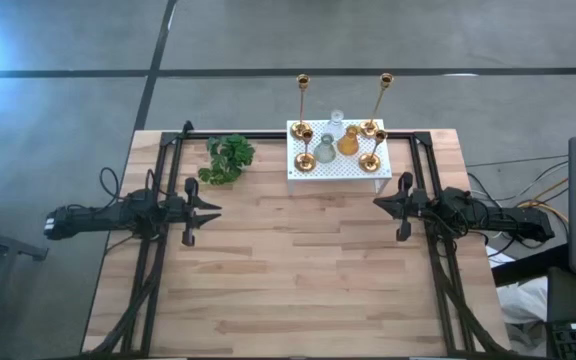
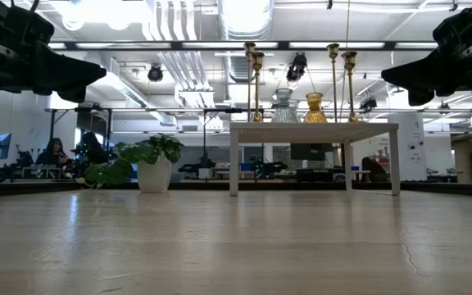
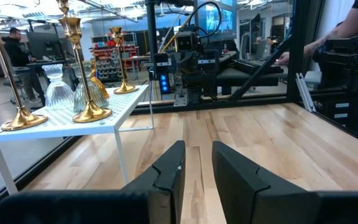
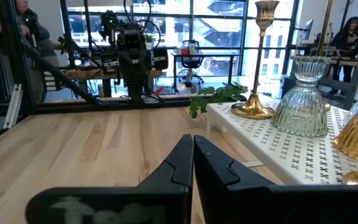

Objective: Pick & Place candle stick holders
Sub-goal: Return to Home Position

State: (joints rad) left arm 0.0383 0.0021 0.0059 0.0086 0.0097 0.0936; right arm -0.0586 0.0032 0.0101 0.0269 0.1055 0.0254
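Standing together on a low white perforated stand (image 1: 343,170) at the far edge of the pale wooden table (image 1: 298,280), the candle stick holders form a tidy, near-symmetrical display. Counted, there are seven. Four are shiny gold metal candlesticks (image 1: 306,160) with round bases and slim stems, and three are small bulbous glass pieces. Two tall candlesticks take the back corners and two shorter ones the front corners, probably so the tall stems do not hide the lower pieces. The clear glass holder (image 1: 336,125), pale green glass holder (image 1: 326,152) and amber glass holder (image 1: 348,143) cluster close together in the middle, framed by the gold ones. No holder is on the table itself, so the placing looks complete.

One leafy green plant (image 1: 230,157) sits just beside the stand, on the left arm's side.

The left arm (image 1: 118,213) and right arm (image 1: 478,215) are held raised at opposite sides of the table, pointing inward at each other and well apart from the stand. This looks like a parked pose that leaves the display clear. The left jaws are slightly parted and empty. The right jaws are pressed together on nothing.
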